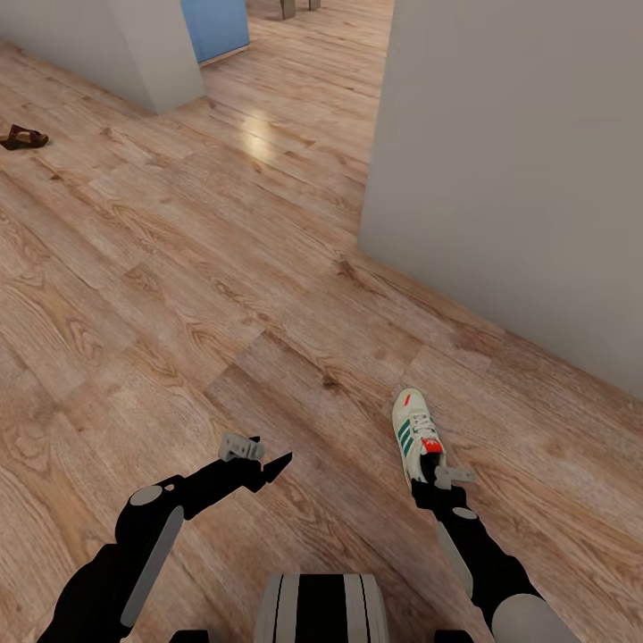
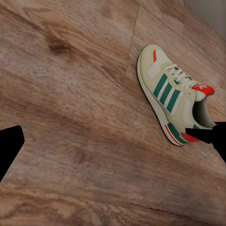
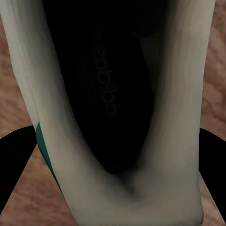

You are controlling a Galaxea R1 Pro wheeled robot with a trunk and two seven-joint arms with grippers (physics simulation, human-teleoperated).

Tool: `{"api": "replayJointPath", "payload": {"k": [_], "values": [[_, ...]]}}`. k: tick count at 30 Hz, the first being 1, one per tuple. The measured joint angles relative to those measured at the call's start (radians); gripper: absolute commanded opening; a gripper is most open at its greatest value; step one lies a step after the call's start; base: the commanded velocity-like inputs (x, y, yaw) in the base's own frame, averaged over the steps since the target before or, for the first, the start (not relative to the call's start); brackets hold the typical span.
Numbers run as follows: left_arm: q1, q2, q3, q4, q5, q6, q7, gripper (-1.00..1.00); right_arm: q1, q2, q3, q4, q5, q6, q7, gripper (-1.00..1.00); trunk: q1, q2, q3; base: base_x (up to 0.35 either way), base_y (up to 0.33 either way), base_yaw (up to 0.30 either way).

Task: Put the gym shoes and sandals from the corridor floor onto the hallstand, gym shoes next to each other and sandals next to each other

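Observation:
One gym shoe, white with green stripes and a red heel tab, is low over the corridor floor, toe pointing away from me. My right gripper is shut on its heel. In the right wrist view the heel opening of the gym shoe sits between the two fingers, which touch both of its sides. Whether the sole rests on the planks I cannot tell. My left gripper hangs open and empty to the shoe's left; its wrist view shows the gym shoe. One brown sandal lies far off at the left.
A grey wall corner rises ahead of the shoe. Another grey wall block stands at the back left, with a blue panel behind it. Open plank floor stretches between them toward the sandal.

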Motion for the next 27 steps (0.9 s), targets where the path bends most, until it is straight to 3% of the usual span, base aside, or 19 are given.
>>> {"api": "replayJointPath", "payload": {"k": [15,27], "values": [[0.0,0.001,0.001,-0.001,0.0,0.0,0.001,1.0,0.0,0.0,0.0,0.0,-0.002,-0.001,0.001,-1.0,0.0,0.0,0.0,0.0,0.0,0.0],[0.0,0.003,0.004,-0.001,0.0,0.0,0.003,1.0,0.0,0.0,0.0,0.0,-0.002,-0.002,0.001,-1.0,-0.005,0.003,0.046,0.0,0.0,0.0]]}}
